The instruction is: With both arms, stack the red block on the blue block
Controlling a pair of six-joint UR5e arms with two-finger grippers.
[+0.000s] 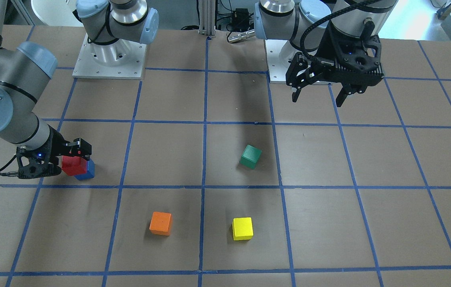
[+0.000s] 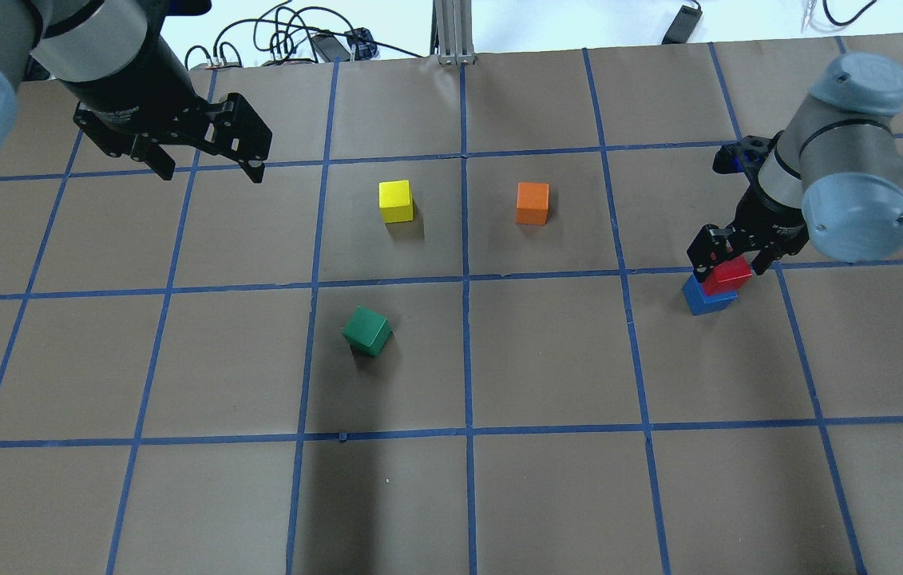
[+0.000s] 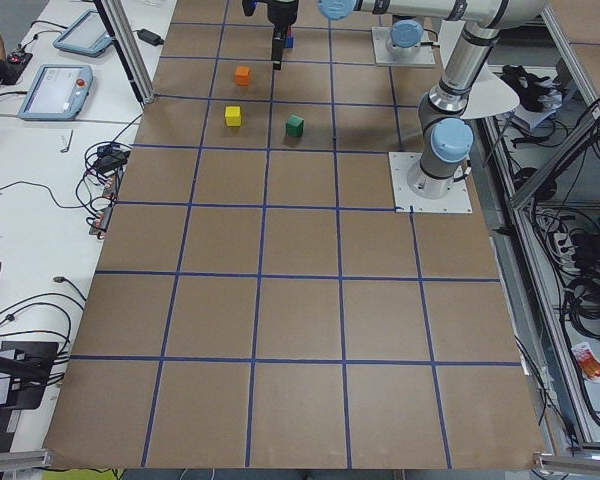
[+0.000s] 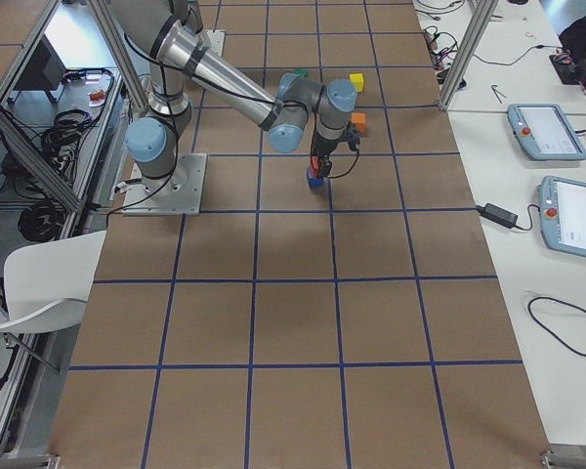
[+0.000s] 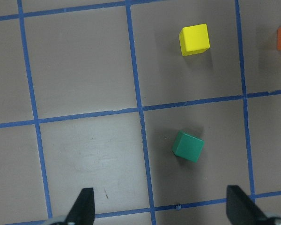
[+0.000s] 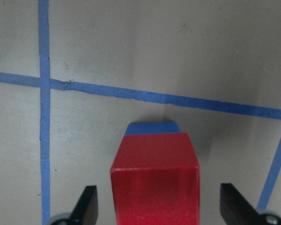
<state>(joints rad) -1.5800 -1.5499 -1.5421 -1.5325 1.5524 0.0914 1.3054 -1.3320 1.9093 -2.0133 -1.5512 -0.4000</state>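
Observation:
The red block [image 1: 73,165] sits on top of the blue block [image 1: 88,171], slightly offset, on the table's right side in the overhead view, where red [image 2: 730,274] covers most of blue [image 2: 705,300]. My right gripper [image 2: 730,259] is lowered around the red block. In the right wrist view its fingertips [image 6: 86,206] stand clear of the red block [image 6: 154,183] on both sides, so it is open; a strip of the blue block [image 6: 152,128] shows beyond. My left gripper [image 2: 210,172] hangs open and empty, high over the far left of the table.
A green cube [image 2: 366,331] lies tilted near the middle. A yellow cube [image 2: 396,201] and an orange cube [image 2: 532,203] sit further out on the table. All three are well away from the stack. Blue tape lines grid the brown table.

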